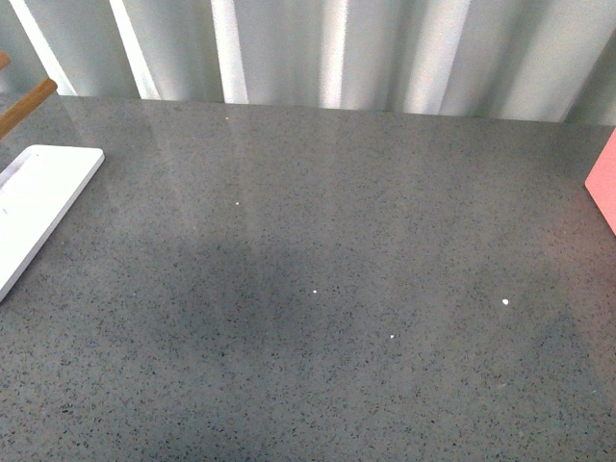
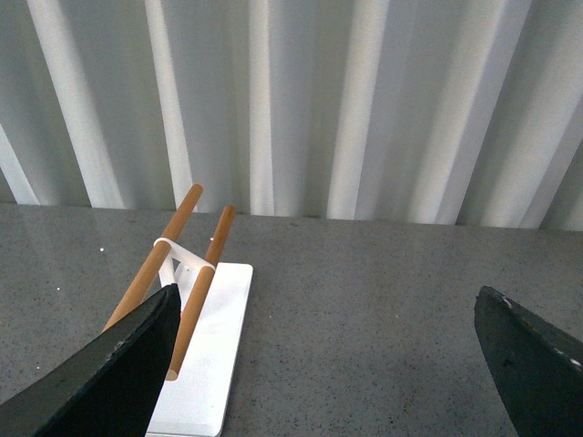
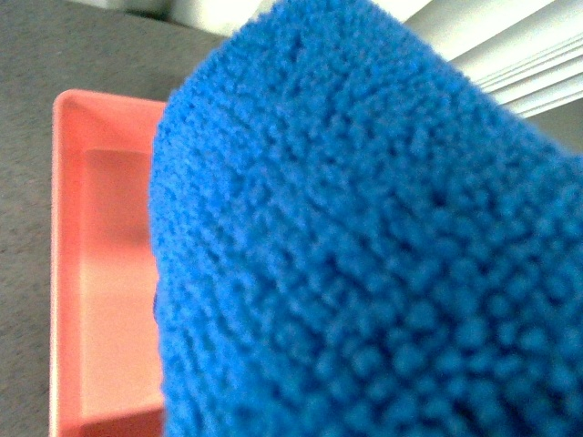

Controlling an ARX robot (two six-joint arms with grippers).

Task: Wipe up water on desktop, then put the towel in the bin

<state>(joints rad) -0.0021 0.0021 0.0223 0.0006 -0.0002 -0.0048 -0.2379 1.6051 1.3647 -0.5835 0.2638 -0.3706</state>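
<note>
Up close, the towel (image 3: 364,237) fills the right wrist view, with the pink bin (image 3: 100,273) behind it at the counter's (image 1: 318,289) 3 o'clock edge. It hides the right pincer, which grips it. The left pincer (image 2: 328,305) gapes wide near the white rack (image 1: 38,192) at 9 o'clock.

Left gripper (image 2: 326,305): jaws wide apart, nothing between them; two dark fingers (image 2: 114,373).
Worktop (image 2: 364,309): grey, speckled, glossy.
Rack (image 2: 208,364): flat white base, two slanting wooden rods (image 2: 150,264), at eleven o'clock from the gripper.
Wall (image 2: 364,109): white, ribbed, at twelve o'clock beyond the worktop.
</note>
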